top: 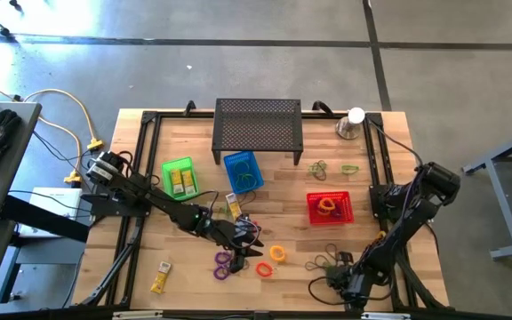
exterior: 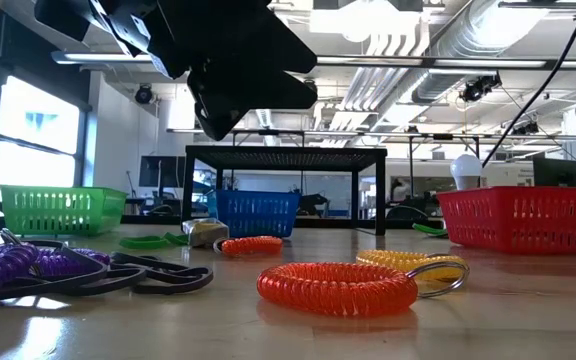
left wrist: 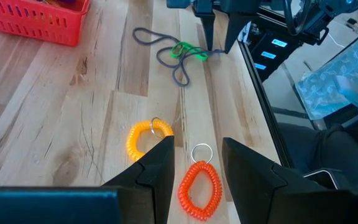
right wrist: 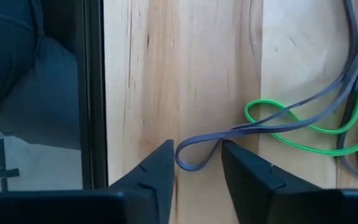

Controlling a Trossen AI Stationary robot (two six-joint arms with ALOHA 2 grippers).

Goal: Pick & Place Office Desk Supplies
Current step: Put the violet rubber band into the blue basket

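Note:
An orange-red coil loop (left wrist: 199, 190) and a yellow coil loop (left wrist: 146, 138) lie flat on the wooden table. My left gripper (left wrist: 197, 146) hangs open above the orange-red coil, clear of it. Near the table's front right, a grey band (right wrist: 272, 124) and a green band (right wrist: 303, 134) lie tangled together. My right gripper (right wrist: 197, 155) points steeply down at them, open, with the grey band's loop end between its fingers. Purple coils (top: 225, 262) lie left of the orange-red coil, and a yellow packet (top: 160, 280) lies at the front left. My right gripper comes from above with one finger on each side of the grey band's loop end (right wrist: 194, 163), which lies flat on the table. Whether the fingers touch the band I cannot tell.
Green basket (top: 179, 178), blue basket (top: 243, 171) and red basket (top: 330, 207) stand mid-table. A black perforated stand (top: 258, 129) and a silver cup with a white ball (top: 352, 123) are at the far edge. More bands (top: 320, 167) lie beside the stand. Dark frame rails (top: 380, 160) run along both sides.

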